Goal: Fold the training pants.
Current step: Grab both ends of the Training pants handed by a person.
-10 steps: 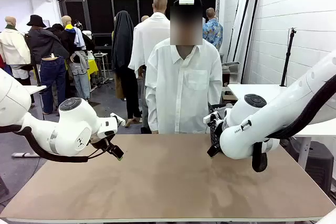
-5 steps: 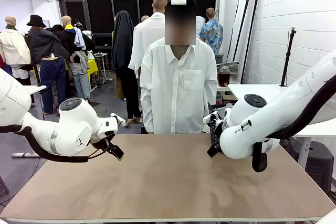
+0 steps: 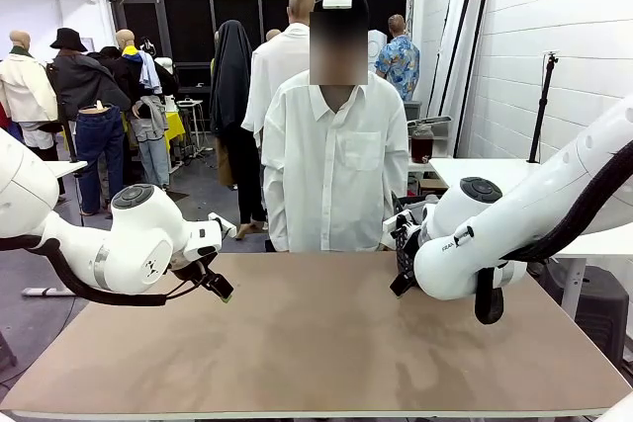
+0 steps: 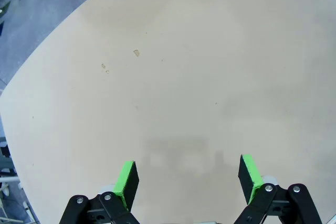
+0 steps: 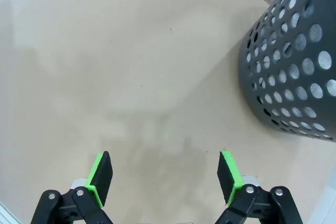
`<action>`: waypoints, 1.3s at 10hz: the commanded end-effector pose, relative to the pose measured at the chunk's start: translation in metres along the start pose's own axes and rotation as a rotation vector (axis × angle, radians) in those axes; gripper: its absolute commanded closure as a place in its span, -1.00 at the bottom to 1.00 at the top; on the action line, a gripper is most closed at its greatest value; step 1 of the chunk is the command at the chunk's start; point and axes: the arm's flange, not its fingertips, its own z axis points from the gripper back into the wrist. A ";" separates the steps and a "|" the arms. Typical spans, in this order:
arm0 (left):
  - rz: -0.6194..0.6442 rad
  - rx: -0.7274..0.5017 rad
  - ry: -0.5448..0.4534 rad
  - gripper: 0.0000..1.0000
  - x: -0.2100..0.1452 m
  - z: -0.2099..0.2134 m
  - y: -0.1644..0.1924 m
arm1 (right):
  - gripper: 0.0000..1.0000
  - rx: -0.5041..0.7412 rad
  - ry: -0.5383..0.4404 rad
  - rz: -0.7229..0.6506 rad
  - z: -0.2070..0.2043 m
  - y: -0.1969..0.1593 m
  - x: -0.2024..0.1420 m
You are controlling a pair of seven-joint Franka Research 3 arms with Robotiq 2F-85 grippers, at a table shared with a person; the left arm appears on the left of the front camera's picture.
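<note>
- Pants: none lies on the worktop (image 3: 316, 343); where they are cannot be told from these views.
- Left tool (image 4: 188, 174): jaws spread wide, green pads (image 4: 127, 182) well apart, holding nothing. It hovers above the left part of the worktop, pointing down at bare board.
- Right tool (image 5: 165, 174): jaws likewise wide and empty, poised over the right part of the worktop, with the basket (image 5: 294, 72) near it to one side.
- Basket: dark and perforated, standing on the board. Its inside is hidden, so whether it holds the pants cannot be told.
- Person (image 3: 331, 165): stands at the far edge in a white shirt, arms down at the sides, nothing held above the board.
- Step in hand, as judged: the very start. Both arms hang at the ready and no fold is begun.
- Next move, as judged: the pants must first reach the board, from the person or out of the basket. They then need spreading flat, legs straight and waistband smooth.
- Demands of that move, as judged: each tool should pinch one edge low and level with the cloth. The two should carry it over in step, so that the soft fabric does not bunch or slide.
</note>
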 end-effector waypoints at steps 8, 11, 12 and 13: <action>-0.021 -0.005 0.014 -1.00 0.008 0.016 -0.004 | -1.00 0.002 0.000 -0.008 0.019 -0.008 0.001; 0.011 -0.026 0.022 -1.00 0.021 0.055 -0.004 | -1.00 0.020 -0.017 0.001 0.067 -0.022 0.012; 0.011 -0.038 0.017 -1.00 0.026 0.071 -0.005 | -1.00 0.027 -0.010 0.009 0.081 -0.024 0.015; 0.010 -0.062 -0.002 -1.00 0.032 0.087 -0.004 | -1.00 0.038 -0.019 0.016 0.094 -0.025 0.019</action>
